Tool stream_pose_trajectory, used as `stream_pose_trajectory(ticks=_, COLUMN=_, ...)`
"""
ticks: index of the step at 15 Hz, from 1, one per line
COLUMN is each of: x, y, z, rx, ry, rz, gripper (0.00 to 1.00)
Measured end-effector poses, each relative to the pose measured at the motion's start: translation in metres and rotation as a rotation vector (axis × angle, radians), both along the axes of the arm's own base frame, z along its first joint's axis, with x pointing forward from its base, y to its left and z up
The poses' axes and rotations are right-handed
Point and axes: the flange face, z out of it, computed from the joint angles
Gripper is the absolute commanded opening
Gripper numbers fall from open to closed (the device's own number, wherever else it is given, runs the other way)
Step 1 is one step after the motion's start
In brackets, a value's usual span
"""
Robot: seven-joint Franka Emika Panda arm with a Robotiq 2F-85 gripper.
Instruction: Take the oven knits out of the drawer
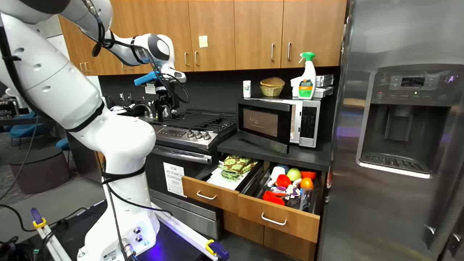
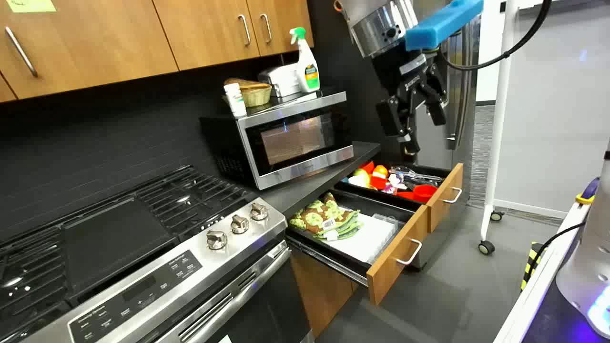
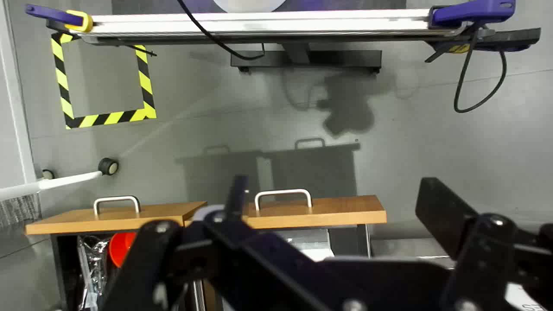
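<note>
The oven knits (image 1: 236, 166), green, yellow and brown patterned fabric, lie as a folded bundle in the open drawer beside the stove. They also show in an exterior view (image 2: 320, 218), on a white sheet. The wooden drawer (image 1: 222, 198) is pulled out, with a silver bar handle; its front also shows in an exterior view (image 2: 381, 281) and the wrist view (image 3: 345, 211). My gripper (image 2: 413, 120) hangs above the drawers, well clear of the knits. In the wrist view my gripper (image 3: 335, 201) has its fingers wide apart with nothing between them. The knits are hidden there.
A second open drawer (image 1: 279, 215) holds red, orange and green items and utensils. A microwave (image 1: 266, 123) with its door ajar stands on the counter (image 1: 308, 157) above the drawers. The stove (image 2: 143, 238) is beside them, the fridge (image 1: 398, 210) on the other side.
</note>
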Motion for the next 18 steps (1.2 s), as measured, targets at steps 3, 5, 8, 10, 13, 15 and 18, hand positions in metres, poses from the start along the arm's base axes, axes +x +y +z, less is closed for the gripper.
stream_pose_trajectory(ticks=3, x=0.0002, y=0.0001, z=0.0002, rx=0.000, ry=-0.003, rz=0.001, gripper=1.00)
stream_pose_trajectory(ticks=5, x=0.0018, y=0.0009, z=0.0011, rx=0.005, ry=-0.019, rz=-0.001, gripper=1.00)
stream_pose_trajectory(ticks=8, x=0.0031, y=0.0035, z=0.0014, rx=0.011, ry=-0.040, rz=0.003, gripper=1.00)
stream_pose_trajectory(ticks=10, x=0.0019, y=0.0065, z=0.0004, rx=0.013, ry=-0.044, rz=0.011, gripper=1.00)
stream_pose_trajectory(ticks=13, x=0.0008, y=0.0084, z=-0.0005, rx=0.012, ry=-0.046, rz=0.013, gripper=1.00)
stream_pose_trajectory(ticks=15, x=0.0007, y=0.0085, z=-0.0006, rx=0.012, ry=-0.046, rz=0.014, gripper=1.00)
stream_pose_trajectory(ticks=18, x=0.0007, y=0.0085, z=-0.0007, rx=0.011, ry=-0.046, rz=0.014, gripper=1.00)
